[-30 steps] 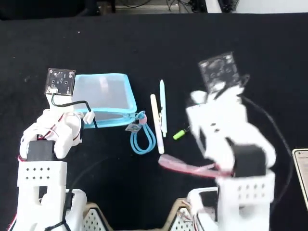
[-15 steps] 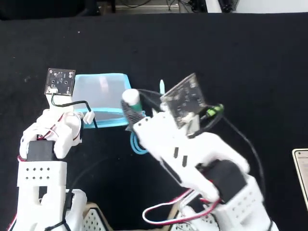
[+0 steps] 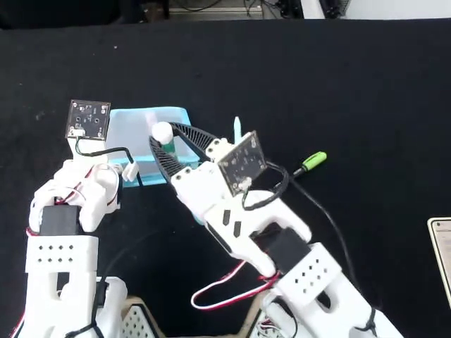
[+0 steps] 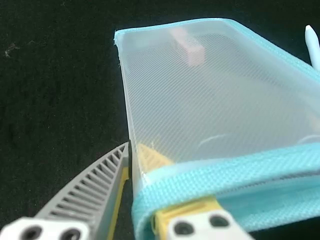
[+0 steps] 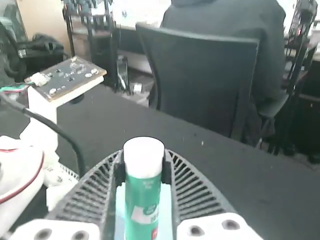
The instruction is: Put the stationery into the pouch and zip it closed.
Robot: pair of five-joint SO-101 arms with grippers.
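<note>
The translucent pouch (image 3: 144,134) with blue trim lies flat at the left. My left gripper (image 4: 131,150) is shut on the pouch's (image 4: 210,100) left edge, one yellow pad inside the opening. My right gripper (image 3: 163,141) hangs over the pouch's right part, shut on a green glue stick (image 3: 166,144) with a white cap. In the right wrist view the glue stick (image 5: 143,190) stands upright between the black fingers (image 5: 95,195). A green highlighter (image 3: 311,161) lies to the right of that arm. A blue pen's tip (image 3: 237,127) pokes out beside the arm.
The left arm's camera board (image 3: 88,119) sits at the pouch's left edge and appears again as a board (image 5: 67,75) in the right wrist view. A pale flat object (image 3: 441,243) lies at the table's right edge. Black cloth covers the table.
The right arm swung left from the right side, across the pens, to above the pouch with the glue stick. The green highlighter stayed in place. The left arm kept still.
</note>
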